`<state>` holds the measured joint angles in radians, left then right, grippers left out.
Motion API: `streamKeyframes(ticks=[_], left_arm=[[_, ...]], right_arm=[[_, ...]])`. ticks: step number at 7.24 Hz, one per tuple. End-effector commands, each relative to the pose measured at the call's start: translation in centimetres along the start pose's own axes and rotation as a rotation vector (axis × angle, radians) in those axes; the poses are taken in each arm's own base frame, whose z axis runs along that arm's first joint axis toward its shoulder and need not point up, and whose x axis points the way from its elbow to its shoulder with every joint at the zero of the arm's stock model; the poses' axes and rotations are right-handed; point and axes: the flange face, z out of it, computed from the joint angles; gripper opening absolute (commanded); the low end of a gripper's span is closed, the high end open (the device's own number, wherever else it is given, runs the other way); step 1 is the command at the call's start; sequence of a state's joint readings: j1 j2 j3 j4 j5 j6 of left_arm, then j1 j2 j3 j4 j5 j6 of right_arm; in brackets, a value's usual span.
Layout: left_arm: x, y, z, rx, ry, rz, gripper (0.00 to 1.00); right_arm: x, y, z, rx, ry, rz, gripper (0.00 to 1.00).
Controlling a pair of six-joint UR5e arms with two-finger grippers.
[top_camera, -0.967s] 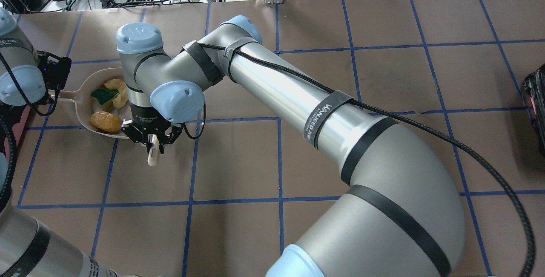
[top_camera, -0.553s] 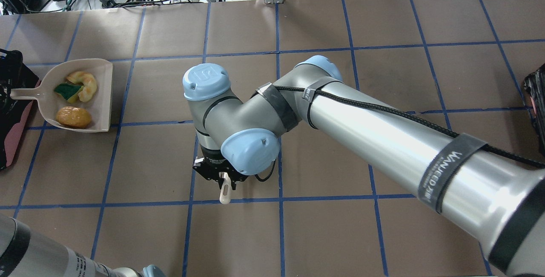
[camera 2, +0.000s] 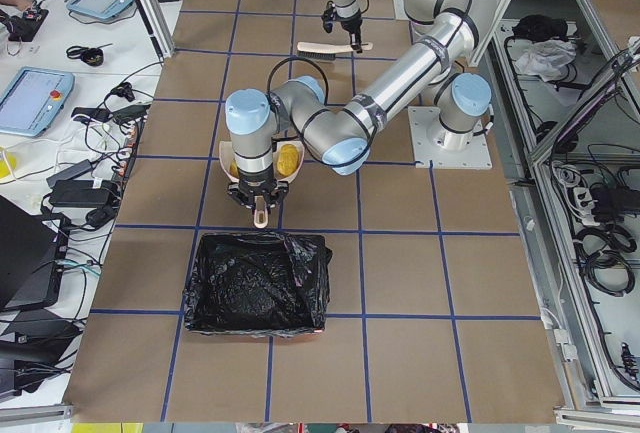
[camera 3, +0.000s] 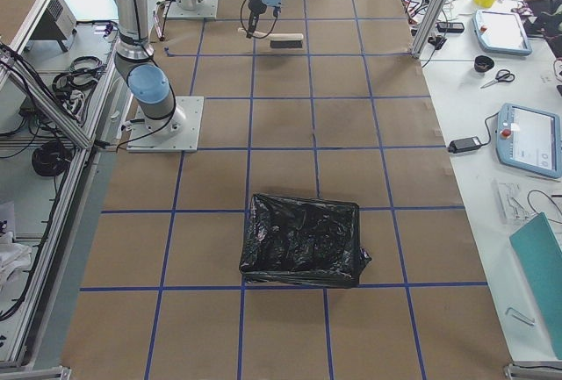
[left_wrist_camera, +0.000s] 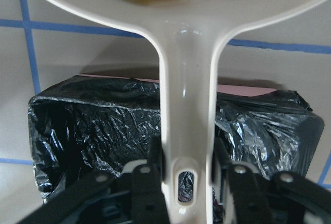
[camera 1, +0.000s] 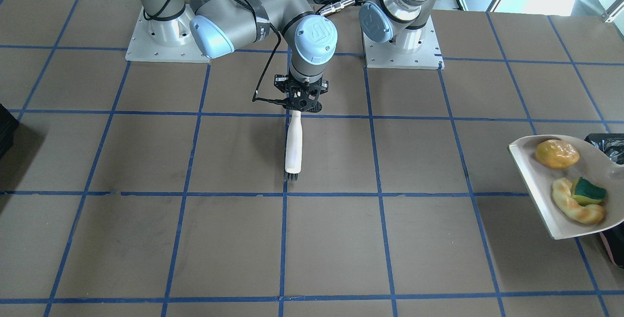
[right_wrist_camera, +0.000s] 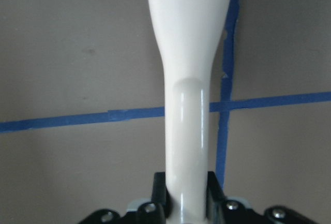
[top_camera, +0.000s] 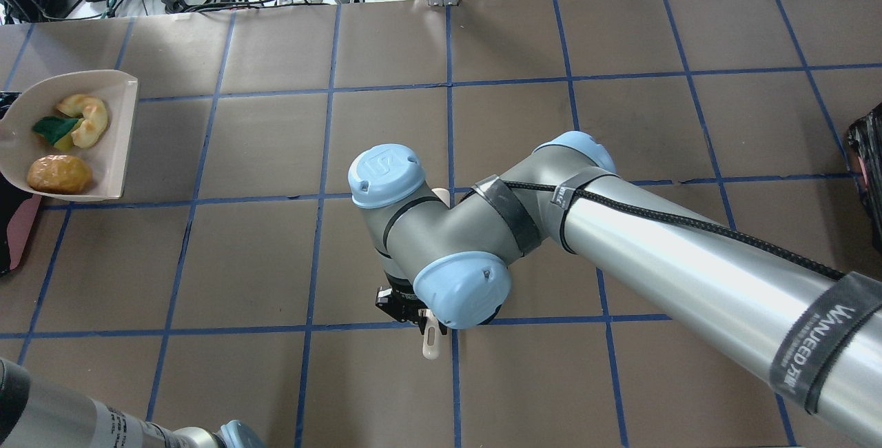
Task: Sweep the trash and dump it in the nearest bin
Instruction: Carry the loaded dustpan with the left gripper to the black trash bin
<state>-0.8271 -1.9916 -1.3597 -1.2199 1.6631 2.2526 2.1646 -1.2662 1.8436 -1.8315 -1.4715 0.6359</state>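
The beige dustpan (top_camera: 114,134) hangs at the table's left end and carries the trash: a golden-brown lump (top_camera: 59,174), a green sponge scrap (top_camera: 49,128) and a croissant-like piece (top_camera: 89,120). My left gripper (left_wrist_camera: 183,185) is shut on the dustpan's handle (left_wrist_camera: 186,105). That handle lies over the bin (left_wrist_camera: 88,131), which has a black bag and pink sides, while the pan's body is over the table beside it. My right gripper (camera 1: 302,101) is shut on the white brush (camera 1: 294,146) near the table's middle, bristles above the surface.
A second black-bagged bin (camera 3: 303,240) stands at the table's right end and shows at the overhead view's right edge (top_camera: 869,172). Blue tape lines cross the brown table (top_camera: 620,34). The right arm's forearm (top_camera: 689,276) spans the near right part.
The right arm carried the brush away from the dustpan, rightward and nearer the robot, to the table's middle. The dustpan with the trash shifted left toward the bin.
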Motion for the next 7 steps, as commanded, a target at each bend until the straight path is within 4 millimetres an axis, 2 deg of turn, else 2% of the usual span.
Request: streamKeyframes(ticks=[1, 2, 3, 4, 7], left_arm=[[-1.3, 4.1, -3.5, 0.002, -0.044, 0.006, 0.0], [-2.6, 5.9, -4.6, -0.015, -0.079, -0.011, 0.0], [-3.2, 8.4, -4.9, -0.034, -0.097, -0.063, 0.0], [-2.4, 12.1, -3.3, -0.028, -0.084, -0.132, 0.0], [-1.5, 18.7, -3.2, -0.033, -0.077, -0.181, 0.0]], right_arm=[[0.9, -0.4, 0.0, -0.009, 0.003, -0.051, 0.0], [1.2, -0.8, 0.1, -0.013, 0.002, -0.042, 0.0], [1.4, -1.0, 0.1, -0.017, -0.002, -0.035, 0.0], [1.7, -1.2, 0.1, -0.021, -0.006, -0.023, 0.0], [2.1, -1.4, 0.1, -0.034, -0.012, -0.03, 0.0]])
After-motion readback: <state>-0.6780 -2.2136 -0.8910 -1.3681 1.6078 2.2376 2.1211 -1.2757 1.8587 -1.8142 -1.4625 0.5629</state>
